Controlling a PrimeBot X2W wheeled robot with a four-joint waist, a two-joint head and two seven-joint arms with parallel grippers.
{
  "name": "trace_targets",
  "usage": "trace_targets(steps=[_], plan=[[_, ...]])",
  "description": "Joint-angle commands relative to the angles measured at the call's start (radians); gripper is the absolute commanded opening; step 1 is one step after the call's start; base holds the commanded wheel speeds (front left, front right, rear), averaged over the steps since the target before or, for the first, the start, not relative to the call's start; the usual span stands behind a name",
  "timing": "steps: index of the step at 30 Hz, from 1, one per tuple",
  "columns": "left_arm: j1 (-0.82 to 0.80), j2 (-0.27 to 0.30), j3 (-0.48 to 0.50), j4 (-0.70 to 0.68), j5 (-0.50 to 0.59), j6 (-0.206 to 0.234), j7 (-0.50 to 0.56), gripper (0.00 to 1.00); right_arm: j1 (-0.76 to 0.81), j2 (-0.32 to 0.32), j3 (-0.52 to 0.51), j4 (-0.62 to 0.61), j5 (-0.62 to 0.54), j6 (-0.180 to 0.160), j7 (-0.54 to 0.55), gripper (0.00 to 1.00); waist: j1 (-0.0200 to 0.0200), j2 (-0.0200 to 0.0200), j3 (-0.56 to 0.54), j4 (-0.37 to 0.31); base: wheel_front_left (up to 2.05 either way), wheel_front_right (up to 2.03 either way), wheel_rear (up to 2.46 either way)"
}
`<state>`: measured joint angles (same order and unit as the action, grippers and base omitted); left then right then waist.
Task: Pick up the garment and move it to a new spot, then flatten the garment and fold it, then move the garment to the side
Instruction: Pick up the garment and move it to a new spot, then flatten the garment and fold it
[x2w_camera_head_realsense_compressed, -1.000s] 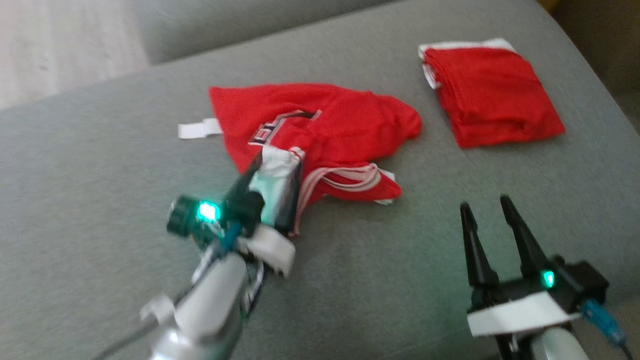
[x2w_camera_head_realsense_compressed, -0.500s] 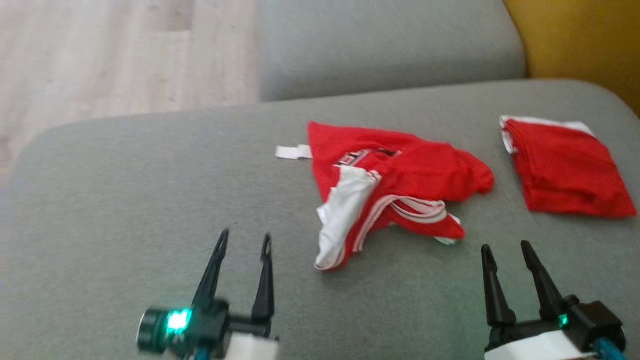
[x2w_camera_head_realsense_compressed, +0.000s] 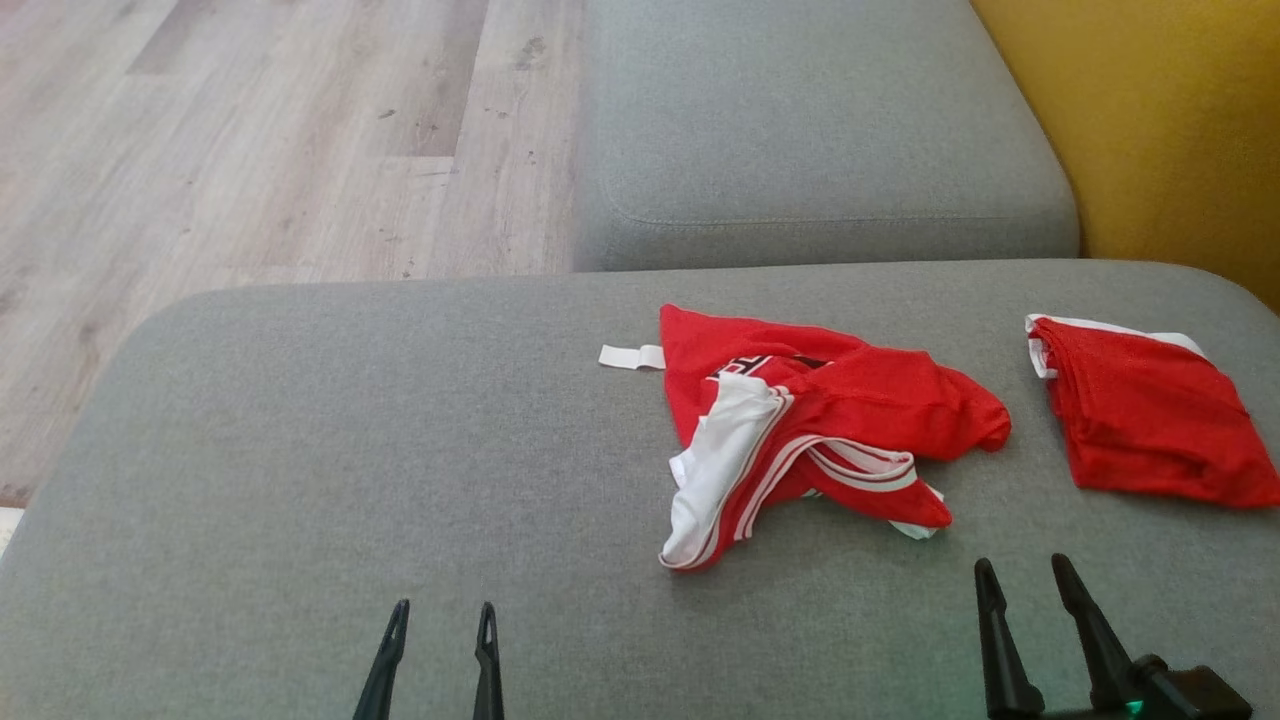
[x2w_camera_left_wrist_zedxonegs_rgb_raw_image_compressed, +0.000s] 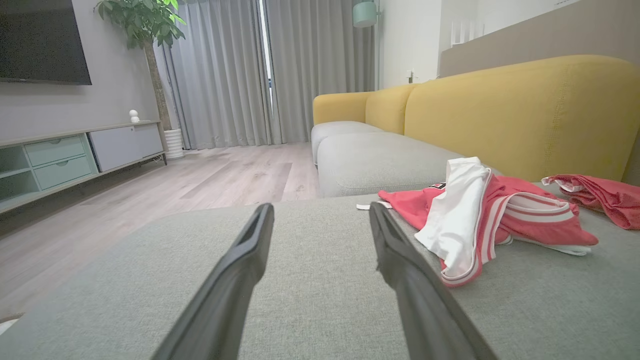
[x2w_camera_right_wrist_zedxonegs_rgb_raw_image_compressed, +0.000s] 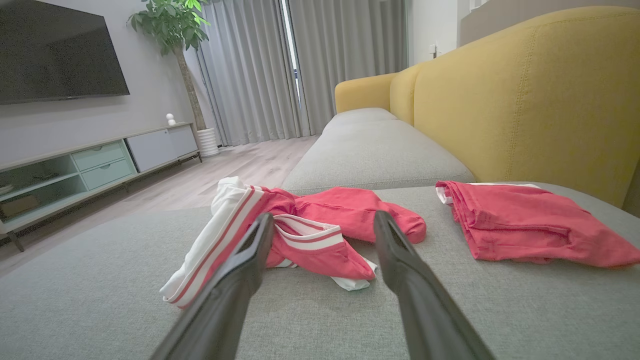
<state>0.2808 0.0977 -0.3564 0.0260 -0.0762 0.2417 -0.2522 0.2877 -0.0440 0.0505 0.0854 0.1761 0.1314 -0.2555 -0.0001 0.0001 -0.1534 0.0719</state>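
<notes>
**On the sofa seat (x2w_camera_head_realsense_compressed: 300, 450): garment awaiting pickup**

The crumpled red-and-white garment (x2w_camera_head_realsense_compressed: 810, 430) lies at two o'clock from the left gripper (x2w_camera_head_realsense_compressed: 443, 607) and ten o'clock from the right gripper (x2w_camera_head_realsense_compressed: 1021, 563). Both grippers are spread and empty, likely readied for grasping. A folded cloth (x2w_camera_head_realsense_compressed: 1150, 420) is set aside at the garment's three o'clock.

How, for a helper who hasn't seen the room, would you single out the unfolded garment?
On the grey fabric sofa seat, look mid-cushion for the crumpled red-and-white jersey. Unlike the folded red garment to its right, it's rumpled, showing white striped trim.

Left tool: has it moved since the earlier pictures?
Yes. The left tool has drawn back from the crumpled garment, toward the robot; earlier it was at its white part.
</notes>
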Motion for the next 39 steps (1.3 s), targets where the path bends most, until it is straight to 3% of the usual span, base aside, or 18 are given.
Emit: trace_targets(steps=[1, 23, 32, 36, 39], plan=[[-0.031, -0.009, 0.034, -0.033, 0.011, -0.006, -0.009, 1.00, -0.031, -0.006, 0.015, -0.029, 0.003, -0.001, -0.006, 1.00, 0.0001, -0.0001, -0.003, 0.004, 0.00, 0.00, 0.00], [-0.029, -0.029, 0.038, -0.027, 0.040, -0.050, -0.009, 1.00, -0.031, -0.006, 0.033, -0.029, 0.006, -0.001, -0.006, 1.00, 0.0001, -0.0001, 0.024, -0.028, 0.00, 0.00, 0.00], [-0.144, -0.042, -0.097, 0.053, 0.028, -0.150, -0.010, 1.00, -0.055, -0.006, 0.040, -0.035, -0.007, -0.001, -0.006, 1.00, 0.0001, -0.0001, 0.102, -0.073, 0.00, 0.00, 0.00], [-0.249, -0.046, -0.202, 0.151, 0.005, -0.211, -0.010, 1.00, -0.074, -0.006, 0.055, -0.034, -0.015, -0.001, -0.006, 1.00, 0.0001, -0.0001, 0.149, -0.120, 0.00, 0.00, 0.00], [-0.336, -0.047, -0.289, 0.207, -0.041, -0.232, -0.010, 1.00, -0.094, -0.008, 0.064, -0.034, -0.017, -0.001, -0.006, 1.00, 0.0001, -0.0001, 0.189, -0.163, 0.00, 0.00, 0.00]])
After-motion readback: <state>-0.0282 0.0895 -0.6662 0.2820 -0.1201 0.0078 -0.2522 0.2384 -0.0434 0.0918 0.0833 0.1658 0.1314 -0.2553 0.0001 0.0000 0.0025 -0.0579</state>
